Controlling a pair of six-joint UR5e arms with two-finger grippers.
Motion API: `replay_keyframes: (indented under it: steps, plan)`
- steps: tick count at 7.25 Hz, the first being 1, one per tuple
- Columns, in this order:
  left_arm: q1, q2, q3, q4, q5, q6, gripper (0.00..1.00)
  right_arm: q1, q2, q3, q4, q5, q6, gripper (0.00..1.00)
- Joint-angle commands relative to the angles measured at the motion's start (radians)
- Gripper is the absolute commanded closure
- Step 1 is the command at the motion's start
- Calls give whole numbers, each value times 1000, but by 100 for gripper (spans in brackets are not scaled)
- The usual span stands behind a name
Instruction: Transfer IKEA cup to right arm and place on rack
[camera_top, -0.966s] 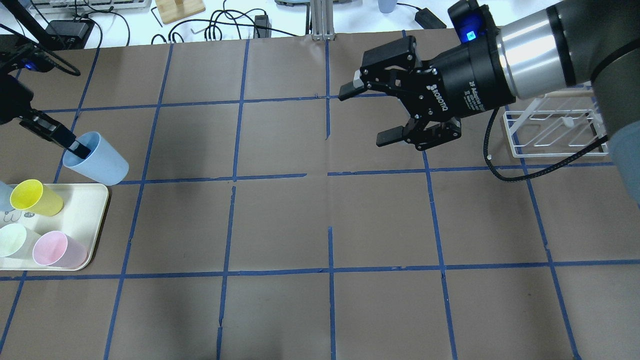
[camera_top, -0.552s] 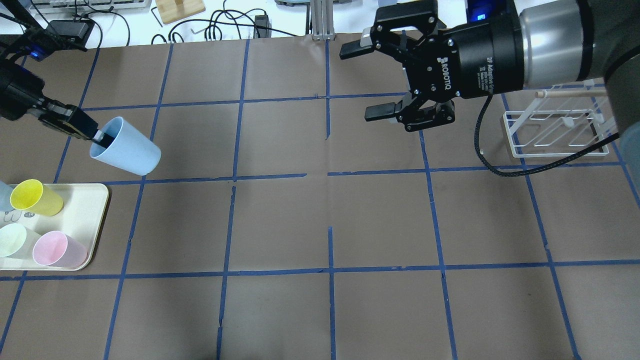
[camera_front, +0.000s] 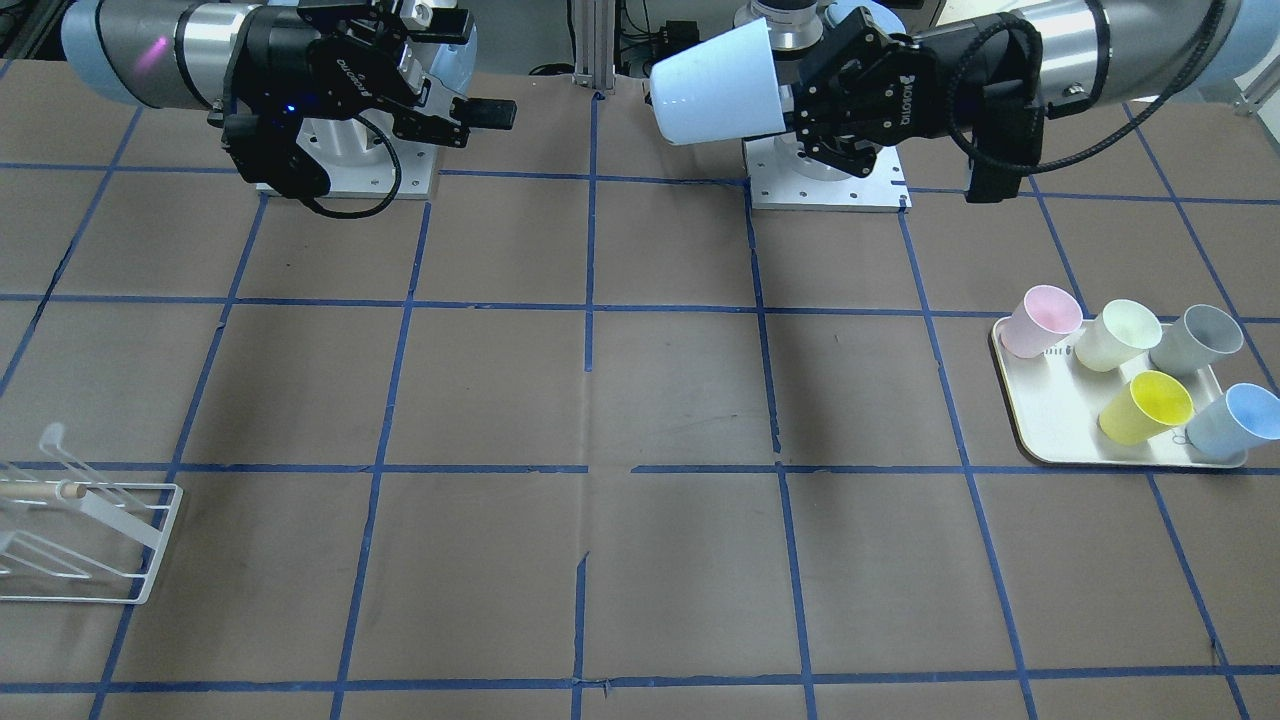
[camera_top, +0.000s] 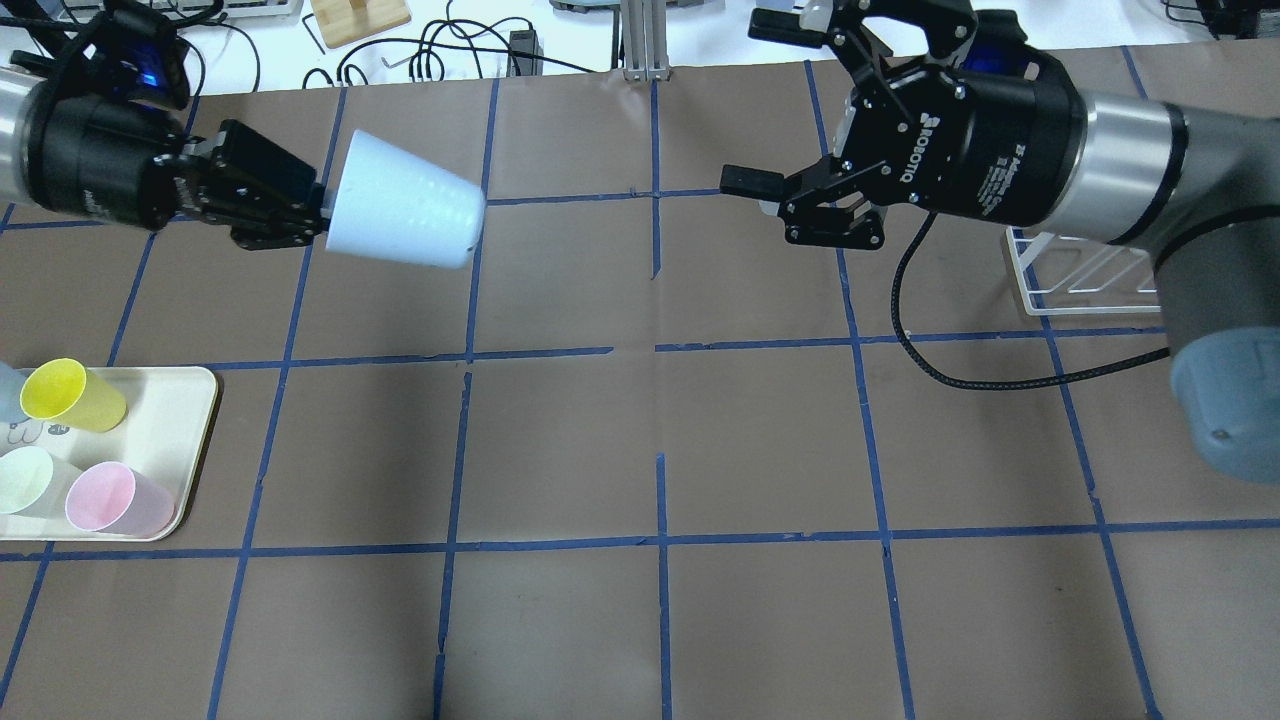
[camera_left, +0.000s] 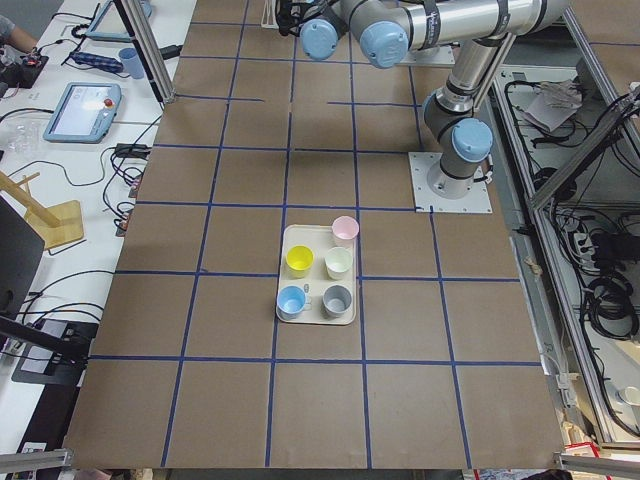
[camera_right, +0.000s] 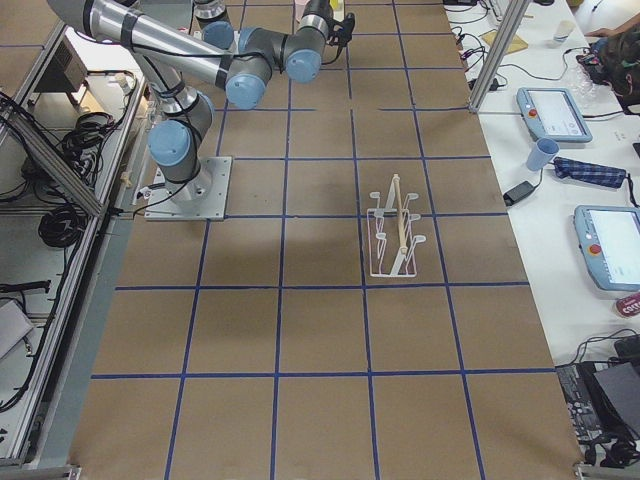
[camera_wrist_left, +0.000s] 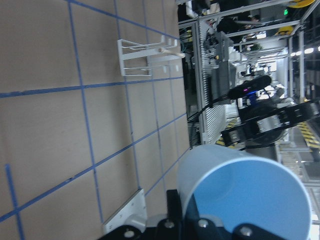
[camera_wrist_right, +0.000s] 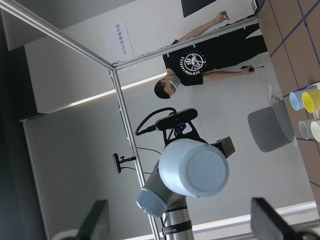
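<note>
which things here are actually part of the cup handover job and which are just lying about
Part of the job:
IKEA cup, held sideways in the left gripper
right gripper, open and facing the cup
rack

Just lying about:
tray
pink cup
pale green cup
grey cup
yellow cup
second blue cup

We see a cream tray (camera_front: 1050, 420) on the brown-papered table (camera_front: 680, 390), gridded with blue tape (camera_front: 500, 305). Five cups stand on it, mouths up: a pink cup (camera_front: 1042, 320), a pale green cup (camera_front: 1118, 334) and a grey cup (camera_front: 1196, 339) in one row, a yellow cup (camera_front: 1146, 406) and a blue cup (camera_front: 1232, 420) in the other. A masked person (camera_wrist_right: 210, 62) wears a black T-shirt.
</note>
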Motion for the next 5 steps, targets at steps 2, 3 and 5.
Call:
replay_keyframes:
  steps: [2, 3, 5]
  plan:
    - [-117, 13, -16, -11, -196, -98, 100, 5, -2, 32, -153, -59, 81, 0]
    - [-119, 10, -16, -11, -190, -109, 100, 5, -11, 5, -182, -123, 160, 0]
    - [-122, 4, -18, -8, -182, -109, 100, 10, -52, -47, -182, -204, 340, 0]
